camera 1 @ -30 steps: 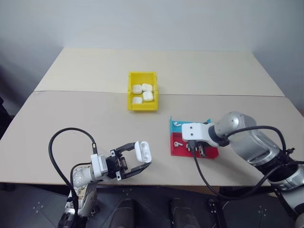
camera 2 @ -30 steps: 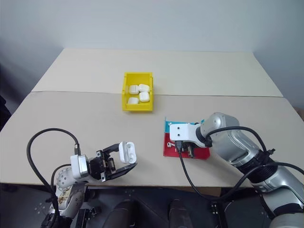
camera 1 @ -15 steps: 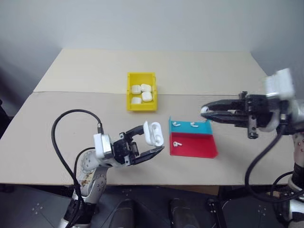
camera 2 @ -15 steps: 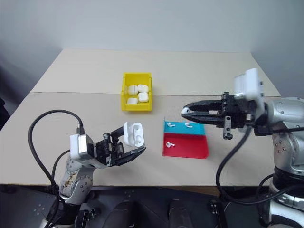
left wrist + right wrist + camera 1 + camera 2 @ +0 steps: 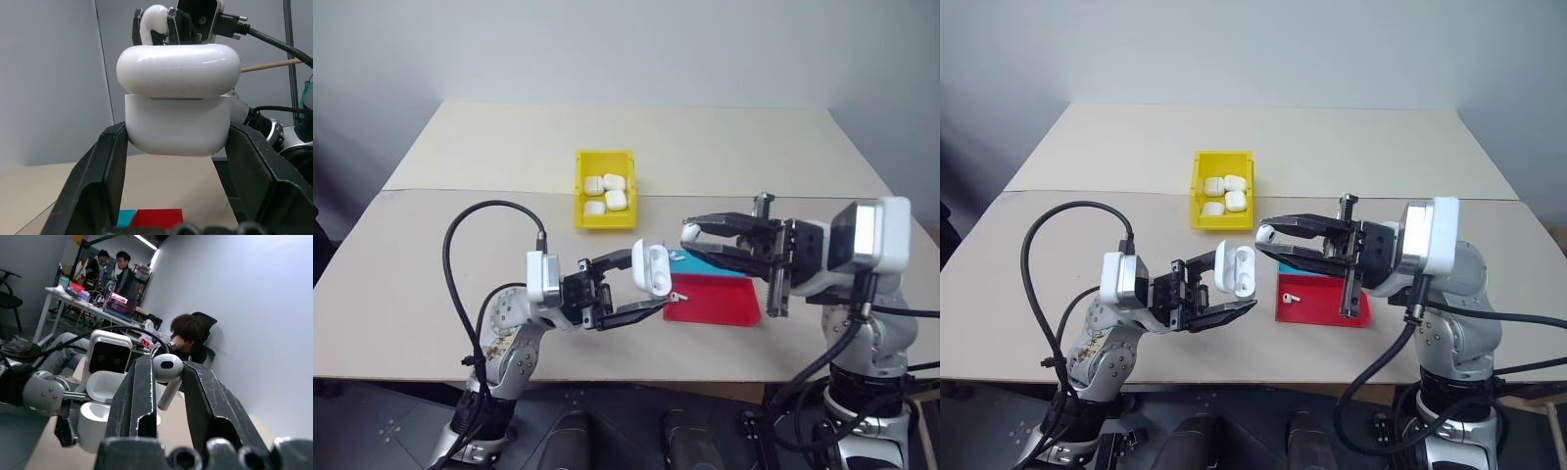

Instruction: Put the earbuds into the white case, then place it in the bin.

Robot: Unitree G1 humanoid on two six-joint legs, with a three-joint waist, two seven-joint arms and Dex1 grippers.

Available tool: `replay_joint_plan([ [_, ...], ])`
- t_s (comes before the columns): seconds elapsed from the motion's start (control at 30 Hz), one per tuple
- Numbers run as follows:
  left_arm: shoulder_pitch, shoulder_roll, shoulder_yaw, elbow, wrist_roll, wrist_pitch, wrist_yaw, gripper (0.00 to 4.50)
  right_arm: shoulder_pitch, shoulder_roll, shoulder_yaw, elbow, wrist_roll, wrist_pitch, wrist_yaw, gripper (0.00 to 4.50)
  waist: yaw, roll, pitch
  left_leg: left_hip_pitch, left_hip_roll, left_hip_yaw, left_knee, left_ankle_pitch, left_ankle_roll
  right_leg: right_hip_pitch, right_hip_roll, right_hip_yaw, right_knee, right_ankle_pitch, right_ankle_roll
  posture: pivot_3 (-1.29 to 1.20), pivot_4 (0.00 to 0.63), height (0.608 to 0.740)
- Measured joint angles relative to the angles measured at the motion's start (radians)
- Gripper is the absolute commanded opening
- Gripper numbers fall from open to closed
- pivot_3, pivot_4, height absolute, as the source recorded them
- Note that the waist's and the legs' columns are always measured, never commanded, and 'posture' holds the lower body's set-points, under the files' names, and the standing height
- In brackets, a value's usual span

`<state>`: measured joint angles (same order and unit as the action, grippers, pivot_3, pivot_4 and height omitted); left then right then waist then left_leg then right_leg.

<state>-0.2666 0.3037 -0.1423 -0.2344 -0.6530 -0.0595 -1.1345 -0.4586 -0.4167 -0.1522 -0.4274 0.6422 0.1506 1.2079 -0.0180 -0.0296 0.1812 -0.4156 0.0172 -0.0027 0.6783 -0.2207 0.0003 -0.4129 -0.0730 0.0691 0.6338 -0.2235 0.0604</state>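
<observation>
My left gripper [image 5: 646, 284] is shut on the white case [image 5: 653, 269], which it holds off the table with the lid hinged open. In the left wrist view the case [image 5: 178, 98] sits between the two black fingers [image 5: 105, 176]. My right gripper [image 5: 689, 234] points left toward the case and is shut on one earbud [image 5: 166, 372], a short gap from the open lid. A second earbud [image 5: 677, 295] lies on the red tray [image 5: 724, 302]. The yellow bin [image 5: 605, 221] stands farther back on the table, with several white cases inside.
A blue tray [image 5: 715, 268] adjoins the red tray's far side, partly hidden by my right gripper. The tan table [image 5: 460, 235] has a seam running across it behind the trays. Several people [image 5: 188, 335] are at desks in the room behind.
My right gripper lifted off the red tray with an earbud and swung to point left. My left gripper raised the open case up and right toward it.
</observation>
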Motion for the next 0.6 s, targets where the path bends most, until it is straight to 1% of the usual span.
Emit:
replay_joint_plan([
  [0.17, 0.000, 0.000, 0.001, -0.025, -0.001, 0.006, -0.001, 2.72, 0.000, 0.000, 0.062, 0.057, -0.014, -0.059, 0.021, 0.62, 0.000, 0.000, 0.000, 0.001, 0.000, 0.000, 0.000, 0.000, 0.000, 0.001, 0.000, 0.000, 0.000, 0.000, 0.000, 0.00, 0.150, 0.740],
  [0.37, 0.005, 0.007, 0.002, -0.028, 0.001, 0.014, -0.003, 2.72, -0.002, -0.001, 0.101, 0.079, -0.015, -0.099, 0.020, 0.62, 0.000, 0.000, 0.000, 0.002, 0.000, 0.000, 0.000, 0.000, 0.000, 0.002, 0.000, 0.000, 0.000, 0.000, 0.000, 0.00, 0.150, 0.740],
  [0.6, 0.008, 0.004, 0.002, -0.033, 0.005, 0.014, 0.010, 2.72, -0.002, -0.006, 0.109, 0.084, -0.016, -0.102, 0.021, 0.62, 0.002, 0.000, 0.000, 0.002, 0.000, 0.000, 0.000, 0.000, 0.000, 0.002, 0.000, 0.000, -0.001, 0.000, 0.000, 0.00, 0.150, 0.740],
])
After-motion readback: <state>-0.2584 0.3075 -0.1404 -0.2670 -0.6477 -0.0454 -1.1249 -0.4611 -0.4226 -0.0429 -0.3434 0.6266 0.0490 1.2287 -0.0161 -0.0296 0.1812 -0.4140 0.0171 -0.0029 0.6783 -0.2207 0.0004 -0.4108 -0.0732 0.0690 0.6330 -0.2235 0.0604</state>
